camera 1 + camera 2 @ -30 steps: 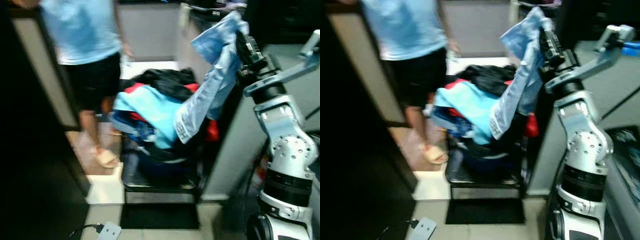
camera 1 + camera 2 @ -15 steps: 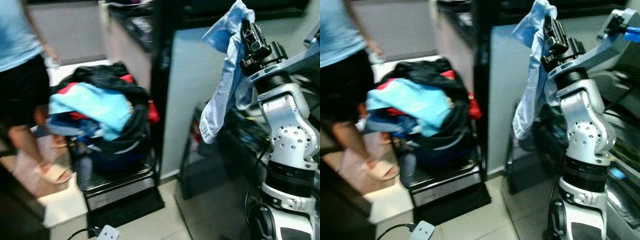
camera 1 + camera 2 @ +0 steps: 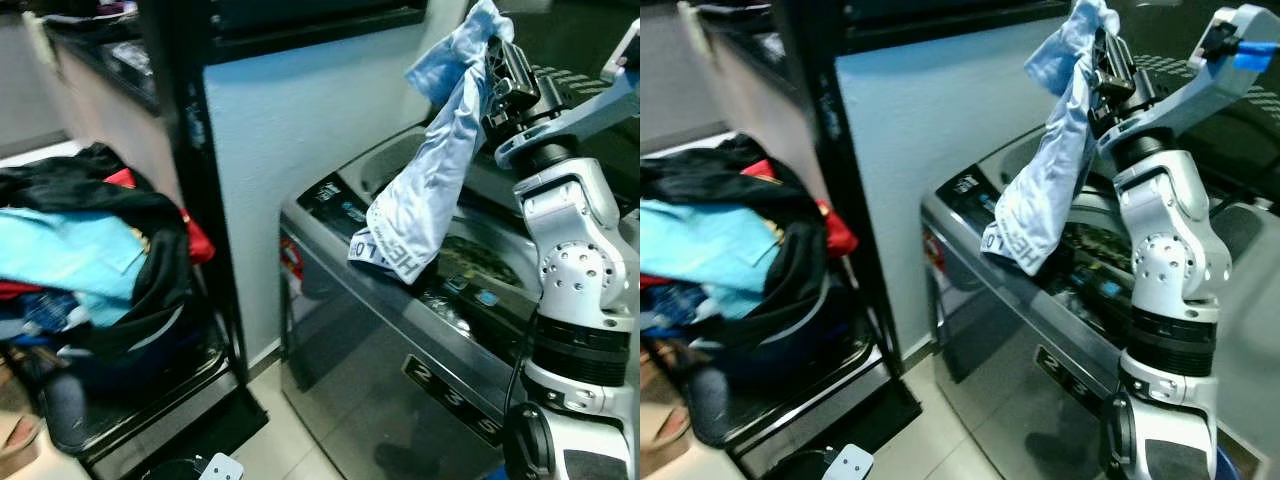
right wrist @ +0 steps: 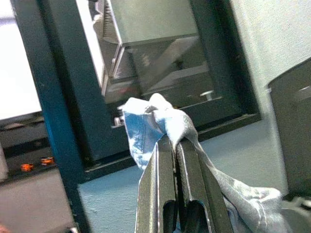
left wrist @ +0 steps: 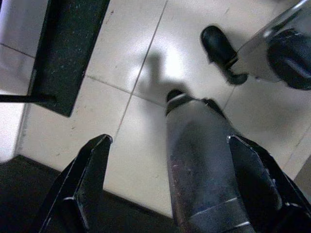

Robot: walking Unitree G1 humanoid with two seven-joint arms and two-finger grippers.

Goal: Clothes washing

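My right gripper [image 4: 176,145] has its two fingers pressed together on a bunched fold of the light blue garment [image 3: 425,190], held high over the washing machine [image 3: 400,330]. The cloth hangs down from the pinch in a long drape, and its printed hem lies at the machine's front rim, touching or nearly touching the control strip there. The tub opening [image 3: 1090,245] sits just behind that hem, below and slightly back from my grip.

As I judge it, the step in hand is getting this piece into the tub. To do it well I should carry the pinch further back over the opening before lowering, so the hem drags off the rim and falls inside rather than draping over the front panel. I should part the fingers only once most of the cloth hangs over the opening; a release from here risks it sliding down the machine's front to the floor.

To the left of the machine, beyond the dark upright post [image 3: 190,170], the laundry basket [image 3: 110,340] stands heaped with more clothes [image 3: 70,250]. My left gripper [image 5: 165,160] hangs idle, fingers spread, over the tiled floor [image 5: 146,63].
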